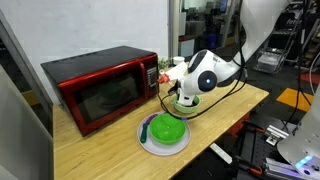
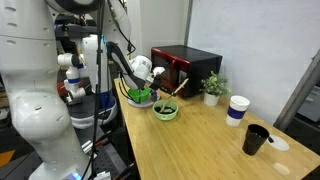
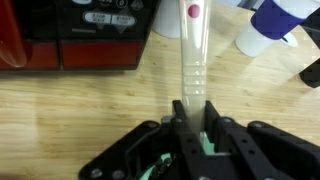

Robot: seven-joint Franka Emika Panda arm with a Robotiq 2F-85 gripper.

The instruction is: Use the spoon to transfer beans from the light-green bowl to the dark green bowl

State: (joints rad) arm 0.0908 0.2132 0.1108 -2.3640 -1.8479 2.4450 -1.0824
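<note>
My gripper [image 3: 193, 112] is shut on the spoon [image 3: 193, 60], whose pale handle with a pink mark at its end points away toward the microwave. The spoon's scoop end is hidden under the fingers. In both exterior views the gripper [image 1: 192, 85] [image 2: 148, 72] hangs low over the bowls. The light-green bowl [image 1: 188, 101] [image 2: 166, 111] lies just under it and holds dark beans [image 2: 166, 108]. The dark green bowl [image 1: 166, 130] [image 2: 140, 97] stands beside it on a white plate [image 1: 148, 143]. A strip of pale green shows below the jaws in the wrist view.
A red microwave [image 1: 100, 90] [image 2: 186, 68] [image 3: 70, 35] stands at the table's end, with a small potted plant [image 2: 212, 88] beside it. A white and blue cup [image 2: 237, 108] [image 3: 270, 25] and a black cup [image 2: 256, 139] stand further along the wooden table [image 2: 200, 150].
</note>
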